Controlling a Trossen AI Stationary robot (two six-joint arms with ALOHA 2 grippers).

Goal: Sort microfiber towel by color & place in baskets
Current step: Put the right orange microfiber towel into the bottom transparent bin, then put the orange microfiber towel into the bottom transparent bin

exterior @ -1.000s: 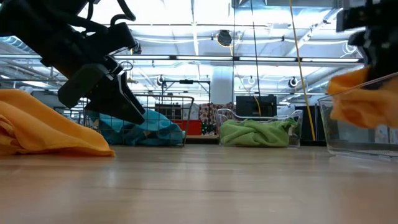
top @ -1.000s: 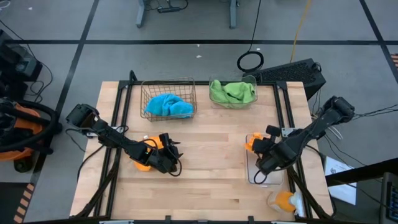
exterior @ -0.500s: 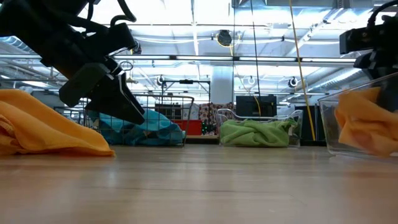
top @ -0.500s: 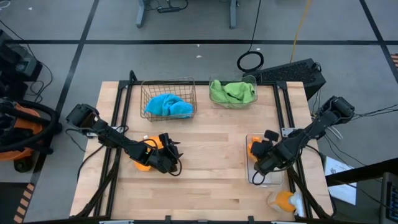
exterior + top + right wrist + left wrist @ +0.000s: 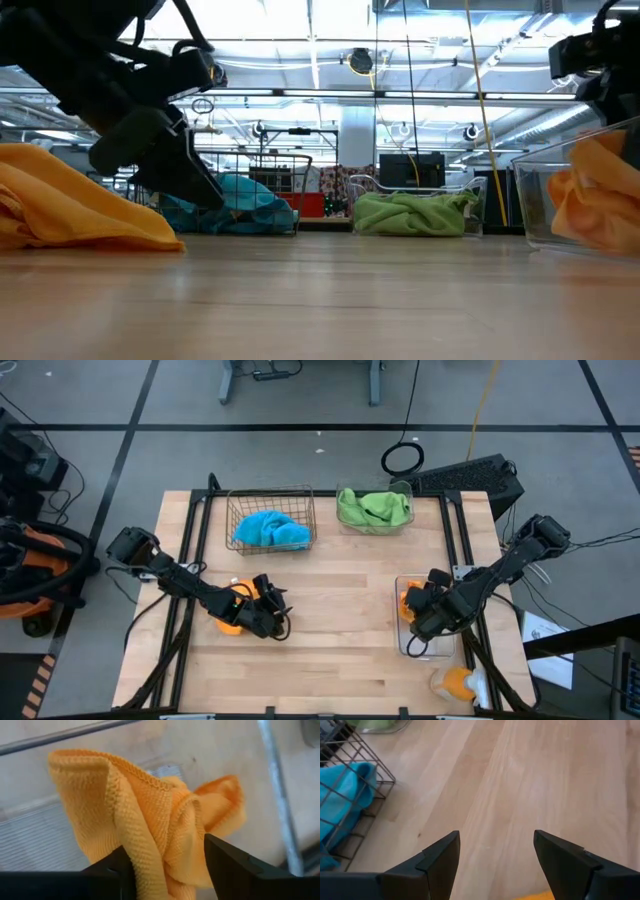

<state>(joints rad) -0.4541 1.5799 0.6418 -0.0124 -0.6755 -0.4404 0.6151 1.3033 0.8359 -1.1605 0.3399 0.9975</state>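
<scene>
An orange towel [image 5: 150, 815] sits bunched in the clear bin [image 5: 428, 652] at the table's right. My right gripper [image 5: 167, 870] stands over it, open, with the towel's upper fold between its fingers. At the table's left my left gripper [image 5: 280, 618] hovers low over the bare wood, open and holding nothing. A second orange towel [image 5: 230, 618] lies crumpled on the table beneath my left arm. A blue towel [image 5: 268, 530] lies in the wire basket [image 5: 232, 500]. A green towel [image 5: 374, 508] lies in the far clear bin [image 5: 402, 488]. My right gripper comes down into the bin from above, slanting from the table's right. Its fingers [image 5: 112, 870] stand on either side of the orange towel's raised fold [image 5: 165, 835]. Whether they touch the cloth I cannot tell. The towel rests in the bin.
Another orange cloth with something white [image 5: 458, 682] lies at the table's near right corner. A black box [image 5: 470, 475] sits beyond the far right corner. Bare wood [image 5: 340, 620] stretches between the two arms.
My right gripper has opened and let go of the orange towel, which has sunk from above the bin's rim down inside the clear bin. My left gripper has barely moved, its fingers as wide as before.
</scene>
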